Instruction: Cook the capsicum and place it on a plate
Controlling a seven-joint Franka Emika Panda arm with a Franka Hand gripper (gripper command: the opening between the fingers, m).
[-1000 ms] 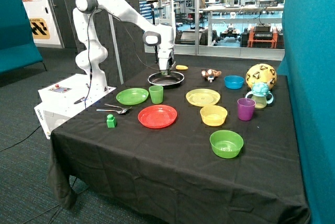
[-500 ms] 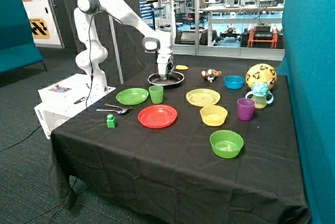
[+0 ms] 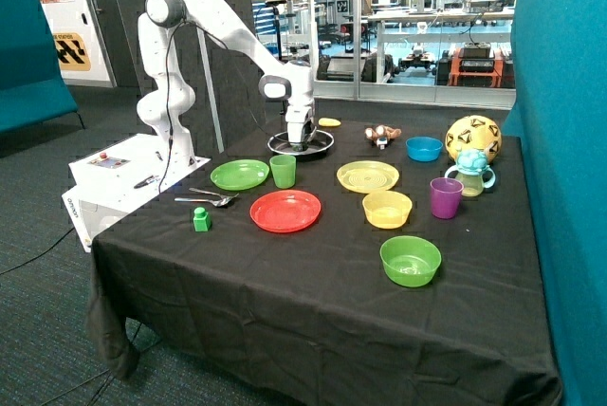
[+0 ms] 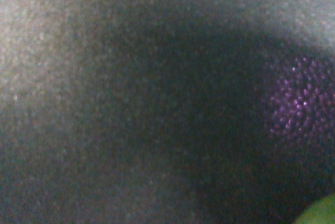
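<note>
The arm reaches down into the black frying pan (image 3: 302, 144) at the far side of the surface (image 3: 313, 273), and the end effector (image 3: 299, 140) sits low inside the pan's rim. Whether it is spread or pinching anything cannot be told from either view. The wrist view is filled by the pan's dark inner floor, with a sliver of green at one corner (image 4: 320, 214) (possibly the capsicum, though too little shows to be sure). From outside, the capsicum cannot be made out; the end effector covers the middle of the pan.

The green plate (image 3: 239, 175) lies bare nearer the front, just beside a green cup (image 3: 283, 171) and well apart from the pan. A red plate (image 3: 285, 211) sits in front of the cup, and a yellow plate (image 3: 367, 176) lies farther along.
</note>
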